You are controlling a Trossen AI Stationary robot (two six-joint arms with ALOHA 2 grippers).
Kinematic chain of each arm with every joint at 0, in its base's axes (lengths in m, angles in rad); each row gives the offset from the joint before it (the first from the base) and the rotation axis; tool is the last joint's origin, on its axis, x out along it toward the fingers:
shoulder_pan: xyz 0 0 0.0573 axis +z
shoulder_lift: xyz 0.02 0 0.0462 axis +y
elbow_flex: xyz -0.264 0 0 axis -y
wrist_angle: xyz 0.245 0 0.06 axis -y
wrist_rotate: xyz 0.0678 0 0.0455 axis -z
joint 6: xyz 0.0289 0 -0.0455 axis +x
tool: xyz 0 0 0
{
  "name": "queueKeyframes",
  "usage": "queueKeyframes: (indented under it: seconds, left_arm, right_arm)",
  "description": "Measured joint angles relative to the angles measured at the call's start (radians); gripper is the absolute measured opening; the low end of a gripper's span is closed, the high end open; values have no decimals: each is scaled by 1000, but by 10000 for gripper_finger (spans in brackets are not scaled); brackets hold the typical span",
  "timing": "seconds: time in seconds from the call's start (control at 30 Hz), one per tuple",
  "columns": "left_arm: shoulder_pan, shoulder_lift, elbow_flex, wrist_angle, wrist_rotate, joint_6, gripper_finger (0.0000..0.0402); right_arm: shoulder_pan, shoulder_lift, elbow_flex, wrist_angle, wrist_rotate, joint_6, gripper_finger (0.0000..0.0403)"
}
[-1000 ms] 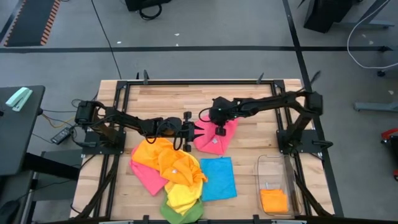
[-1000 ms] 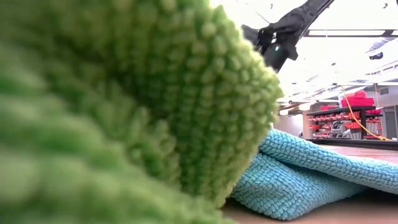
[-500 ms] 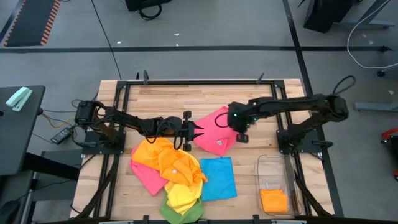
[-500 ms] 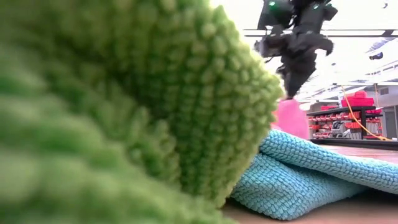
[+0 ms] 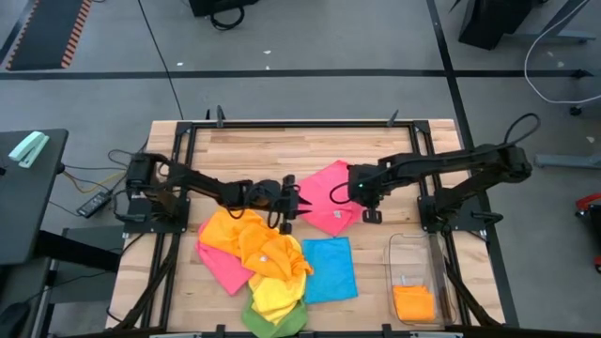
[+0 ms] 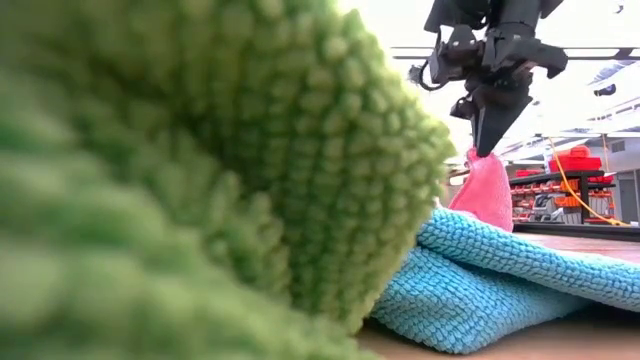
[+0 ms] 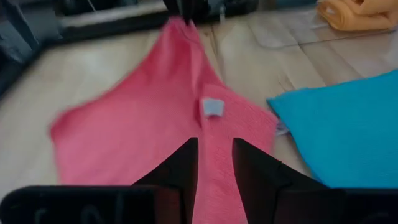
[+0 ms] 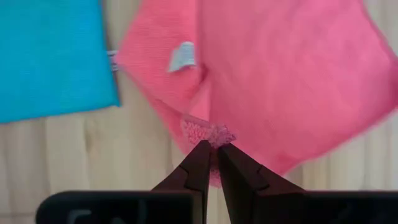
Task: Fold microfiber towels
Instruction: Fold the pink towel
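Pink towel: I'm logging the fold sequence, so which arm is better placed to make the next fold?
Probably the right. The right gripper is shut on the pink towel at its right corner, lifting it. The left gripper hovers near the opposite edge, not holding it.

Left arm reaches low across the table from its base at the left edge, forearm near level, wrist pointing toward table centre. Left gripper (image 5: 293,198) sits at mid-table, fingers (image 7: 180,171) partly open near the pink towel (image 5: 327,194), not holding it.

Right arm extends from its base at the right edge, elbow raised, wrist tipped down. Right gripper (image 5: 362,195) points downward, fingers (image 8: 200,163) nearly together, clamped on a towel edge.
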Motion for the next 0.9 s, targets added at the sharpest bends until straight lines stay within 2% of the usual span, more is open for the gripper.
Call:
queueKeyframes:
  seconds: [0.13, 0.37, 0.53, 0.63, 0.77, 0.9]
  left_arm:
    - [-16, 103, 116, -64, -4, -43, 107]
    - [-21, 272, 372, -295, 0, -63, 109]
    - [-1, 346, 516, -428, 11, -70, 138]
    - [9, 367, 560, -474, 49, -92, 168]
    - [26, 371, 564, -474, 170, -115, 205]
    - [38, 380, 564, -474, 183, -126, 223]
  right_arm:
    - [-1, 12, -45, 90, 26, 20, 42]
    - [0, 5, -143, 168, 23, 28, 42]
    - [0, 4, -185, 220, 23, 43, 42]
    - [0, 4, -191, 235, 23, 45, 42]
    - [4, 4, -192, 276, 24, 45, 42]
    - [20, 4, -192, 314, 23, 23, 42]
